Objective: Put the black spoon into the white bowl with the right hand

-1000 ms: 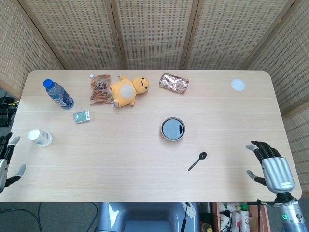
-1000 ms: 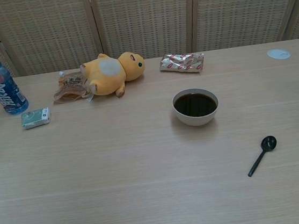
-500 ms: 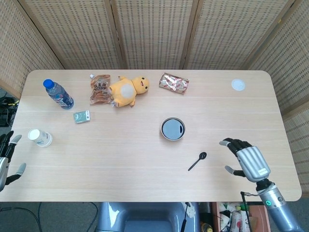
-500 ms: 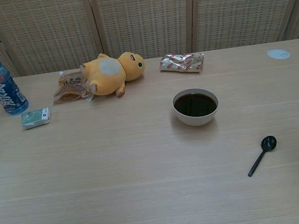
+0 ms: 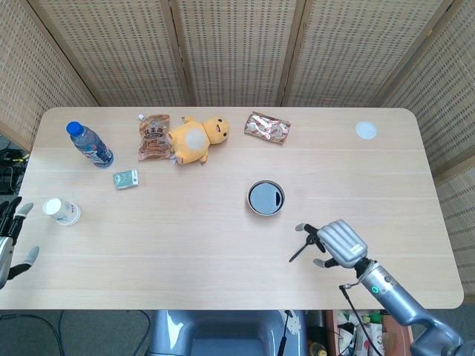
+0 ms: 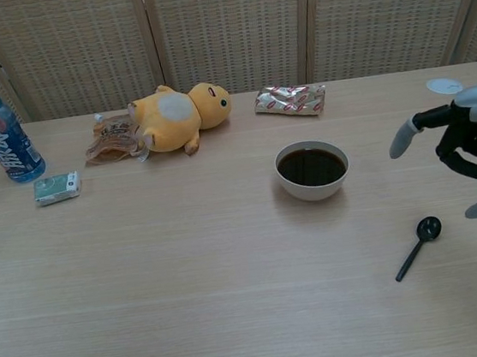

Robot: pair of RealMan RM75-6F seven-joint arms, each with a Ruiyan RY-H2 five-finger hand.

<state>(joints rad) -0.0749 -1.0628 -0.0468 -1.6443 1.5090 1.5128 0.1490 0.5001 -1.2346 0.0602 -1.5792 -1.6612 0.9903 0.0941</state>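
Note:
The black spoon (image 6: 418, 248) lies flat on the table, bowl end up-right, handle pointing down-left; in the head view only its handle (image 5: 299, 251) shows from under the hand. The white bowl (image 5: 266, 198) (image 6: 312, 170) with dark contents stands left of and behind it. My right hand (image 5: 338, 242) (image 6: 467, 144) hovers over the spoon's right end with fingers spread and holds nothing. My left hand (image 5: 9, 241) sits at the table's left edge, fingers apart, empty.
A yellow plush toy (image 5: 198, 138), a snack pouch (image 5: 153, 136), a foil packet (image 5: 267, 127), a water bottle (image 5: 90, 144), a small green pack (image 5: 125, 179), a paper cup (image 5: 61, 211) and a white lid (image 5: 366, 130) lie on the wooden table (image 5: 185, 230).
My right hand has moved left from the table's right edge to above the spoon and now shows in the chest view. The spoon and bowl have not moved.

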